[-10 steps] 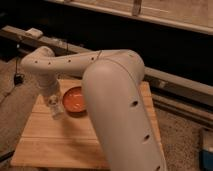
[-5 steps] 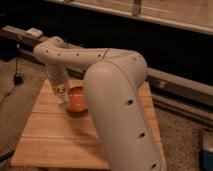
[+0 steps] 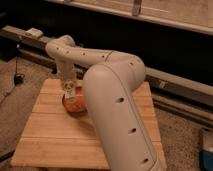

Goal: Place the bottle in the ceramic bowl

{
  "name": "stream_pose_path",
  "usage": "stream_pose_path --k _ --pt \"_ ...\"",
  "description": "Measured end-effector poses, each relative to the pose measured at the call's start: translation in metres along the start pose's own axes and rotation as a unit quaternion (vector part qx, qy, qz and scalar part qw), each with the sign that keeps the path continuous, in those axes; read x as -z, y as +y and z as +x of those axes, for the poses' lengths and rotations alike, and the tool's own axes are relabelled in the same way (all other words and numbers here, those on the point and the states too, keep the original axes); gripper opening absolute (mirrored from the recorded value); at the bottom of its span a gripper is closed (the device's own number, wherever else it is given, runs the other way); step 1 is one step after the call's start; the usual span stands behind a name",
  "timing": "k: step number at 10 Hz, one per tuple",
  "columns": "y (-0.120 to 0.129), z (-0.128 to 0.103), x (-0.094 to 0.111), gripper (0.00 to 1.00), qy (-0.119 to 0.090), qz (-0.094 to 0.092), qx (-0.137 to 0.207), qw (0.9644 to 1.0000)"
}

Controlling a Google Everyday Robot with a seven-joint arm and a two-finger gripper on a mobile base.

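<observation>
a smooth, matt cream plastic arm (image 3: 107, 90) moves its gripper (image 3: 69, 88) and a pale plastic bottle (image 3: 69, 93) over a glossy orange ceramic bowl (image 3: 73, 105) on a planked, matt wooden table (image 3: 55, 132).

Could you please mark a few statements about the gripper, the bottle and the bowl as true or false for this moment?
1. The gripper is over the ceramic bowl. True.
2. The bottle lies flat on the wooden table, far from the bowl. False: it is up at the gripper, above the bowl's near-left part.
3. The bowl stands on the floor beside the table. False: it stands on the table, toward the back.
4. The arm hides the right part of the bowl. True.
5. The bowl is blue inside. False: it is orange.
</observation>
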Motion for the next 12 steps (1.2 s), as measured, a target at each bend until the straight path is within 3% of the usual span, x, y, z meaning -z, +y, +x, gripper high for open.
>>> stream_pose_path --k 5,12 --pt "-0.013 -0.001 -0.017 0.76 0.008 0.003 -0.014 0.9999" --pt "-0.016 0.002 -0.021 0.8 0.007 0.0 -0.017 0.9998"
